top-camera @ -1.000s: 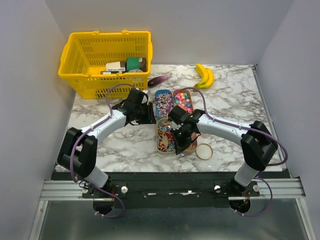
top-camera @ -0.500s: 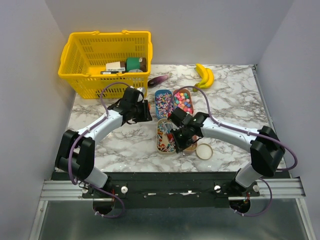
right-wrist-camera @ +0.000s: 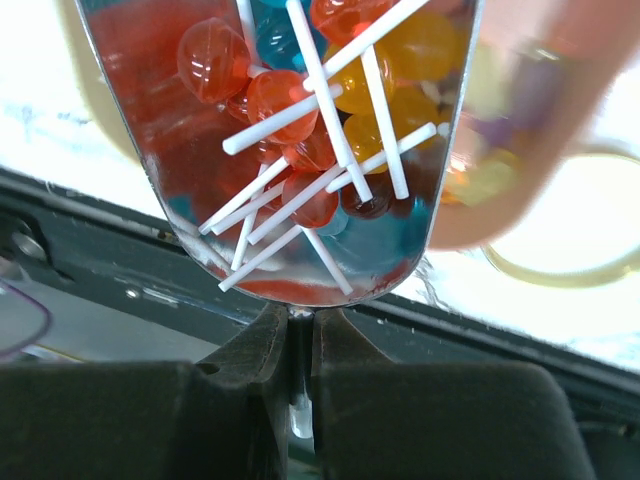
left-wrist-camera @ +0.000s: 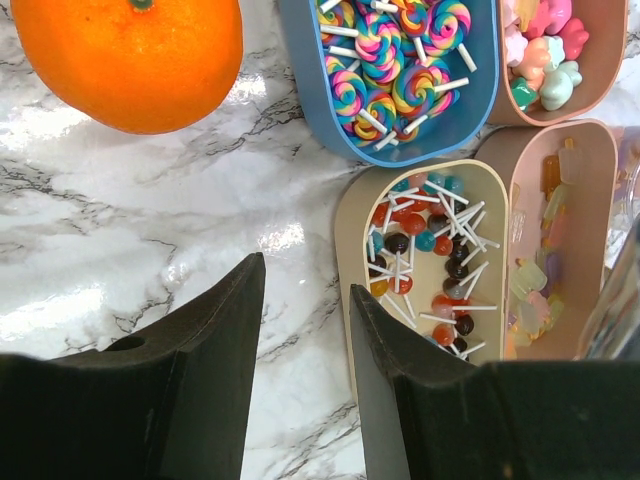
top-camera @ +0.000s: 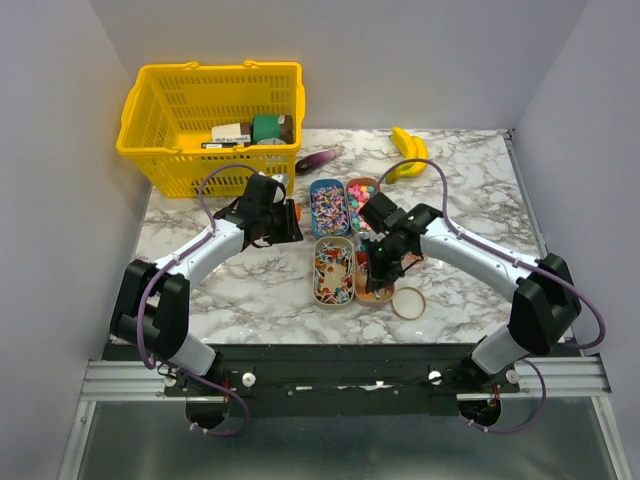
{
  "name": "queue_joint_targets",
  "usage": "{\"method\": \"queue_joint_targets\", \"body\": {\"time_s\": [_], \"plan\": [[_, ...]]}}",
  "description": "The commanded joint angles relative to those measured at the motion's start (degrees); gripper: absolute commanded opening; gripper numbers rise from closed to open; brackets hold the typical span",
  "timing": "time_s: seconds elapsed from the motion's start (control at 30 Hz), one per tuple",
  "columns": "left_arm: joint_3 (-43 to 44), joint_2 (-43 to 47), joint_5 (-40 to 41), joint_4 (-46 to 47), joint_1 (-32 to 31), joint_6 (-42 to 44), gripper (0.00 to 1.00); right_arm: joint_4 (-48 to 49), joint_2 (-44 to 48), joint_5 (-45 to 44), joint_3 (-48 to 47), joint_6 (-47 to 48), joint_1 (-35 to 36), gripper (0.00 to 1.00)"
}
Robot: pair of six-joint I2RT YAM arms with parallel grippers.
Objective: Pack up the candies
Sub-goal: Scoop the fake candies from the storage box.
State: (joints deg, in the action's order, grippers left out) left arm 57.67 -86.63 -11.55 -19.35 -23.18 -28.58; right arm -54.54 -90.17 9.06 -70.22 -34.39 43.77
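- Step, my read: R gripper [right-wrist-camera: 300, 318] is carrying a metal scoop loaded with lollipops. Jaws pinch the scoop's handle.
- To do it well: keep scoop level so no lollipops spill, keep hold of its handle.
- L gripper [left-wrist-camera: 307, 280]: jaws spread, empty, over marble just beside cream tray [left-wrist-camera: 488, 345].
- Candies [left-wrist-camera: 415, 60] lie in four open trays mid-table.
- Vs 1 s ago: R gripper shifted right, off cream tray toward tan tray [left-wrist-camera: 600, 170]. L nudged slightly left.

I logged my left gripper [left-wrist-camera: 305, 278] empty, jaws parted, its arm reaching forward and angled inward. My right gripper [right-wrist-camera: 300, 318] was pinched tight on a metal scoop full of lollipops projecting beyond its fingertips, its arm angled inward.
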Motion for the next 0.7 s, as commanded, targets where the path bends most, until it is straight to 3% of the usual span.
{"method": "queue_joint_targets", "body": {"time_s": [0.0,0.67], "plan": [[0.0,0.1,-0.1,0.3,0.4,0.5,0.49,-4.8,4.2,2.8,3.6,-6.0,-4.6,0.01],[0.5,-0.6,-0.8,0.0,0.7,0.5,0.48,-2.2,10.7,8.8,13.5,-12.6,-16.0,0.01]]}}
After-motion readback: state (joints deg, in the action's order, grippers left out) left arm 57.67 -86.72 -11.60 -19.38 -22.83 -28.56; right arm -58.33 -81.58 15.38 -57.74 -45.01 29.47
